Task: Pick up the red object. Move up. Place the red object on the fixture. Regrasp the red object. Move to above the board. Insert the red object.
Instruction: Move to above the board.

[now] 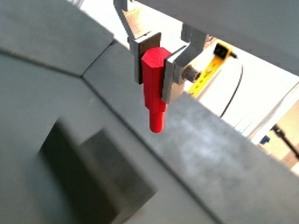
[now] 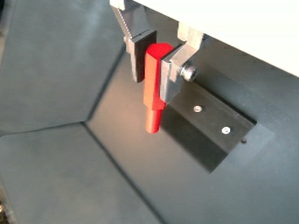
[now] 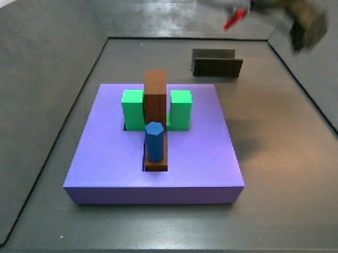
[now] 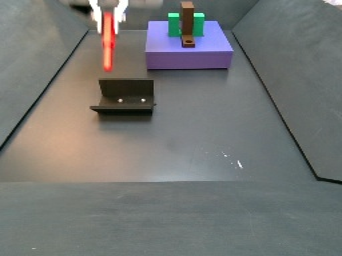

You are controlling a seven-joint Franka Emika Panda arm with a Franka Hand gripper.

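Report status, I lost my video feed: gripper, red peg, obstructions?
Gripper shut on the red object, raised above the floor. Peg hangs tilted near the fixture, not seated. Board far off. Nothing blocking.

Gripper (image 4: 110, 10) holds the red object (image 4: 108, 45) in open air above the fixture (image 4: 124, 97); bare worktop (image 4: 201, 130) separates fixture from board (image 4: 187, 50).

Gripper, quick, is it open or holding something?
Gripper: closed on the red peg, held in the air above the fixture.
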